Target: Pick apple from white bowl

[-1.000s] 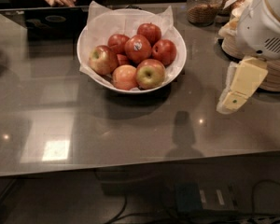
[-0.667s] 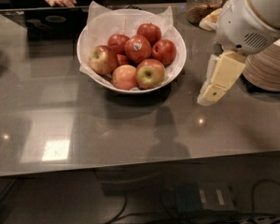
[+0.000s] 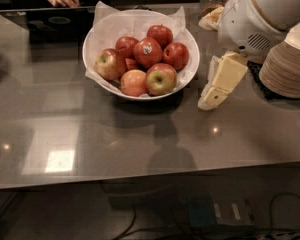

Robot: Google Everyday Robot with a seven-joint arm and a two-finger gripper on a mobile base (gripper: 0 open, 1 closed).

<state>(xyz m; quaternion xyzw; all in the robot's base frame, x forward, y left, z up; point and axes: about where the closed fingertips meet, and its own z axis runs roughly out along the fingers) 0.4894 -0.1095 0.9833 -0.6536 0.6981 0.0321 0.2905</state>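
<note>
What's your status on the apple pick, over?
Gripper right of the bowl, above the counter, empty. Apple at bowl's front edge, untouched. Other apples crowd it.

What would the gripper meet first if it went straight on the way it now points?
The gripper, hanging just right of the white bowl, points down and slightly left. It would probably meet the right side of the bowl first, though depth is unclear.
</note>
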